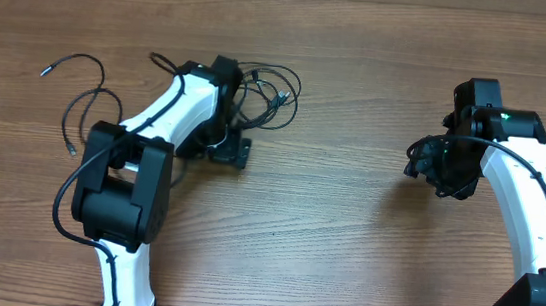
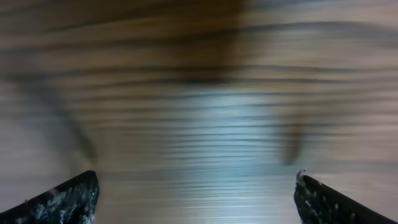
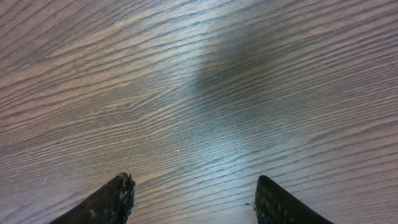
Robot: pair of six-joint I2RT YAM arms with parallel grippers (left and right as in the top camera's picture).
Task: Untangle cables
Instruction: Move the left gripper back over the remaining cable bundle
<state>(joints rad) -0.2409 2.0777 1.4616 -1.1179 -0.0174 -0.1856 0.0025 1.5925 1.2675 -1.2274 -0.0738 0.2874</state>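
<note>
A tangle of thin black cables (image 1: 271, 95) lies in loose loops at the back of the wooden table, just right of my left arm's wrist. Another cable (image 1: 79, 102) curls apart at the left, with a small plug (image 1: 45, 72) at its far end. My left gripper (image 1: 227, 153) points down beside the tangle; in the left wrist view it (image 2: 196, 177) stands wide open over blurred bare wood with nothing between its fingers. Far to the right, my right gripper (image 1: 431, 164) is open, and the right wrist view shows it (image 3: 193, 180) over bare wood, no cable in sight.
The table (image 1: 326, 228) is brown wood grain. The left arm's white links (image 1: 161, 112) lie across the area between the two cable groups. The right arm (image 1: 525, 197) stands along the right edge.
</note>
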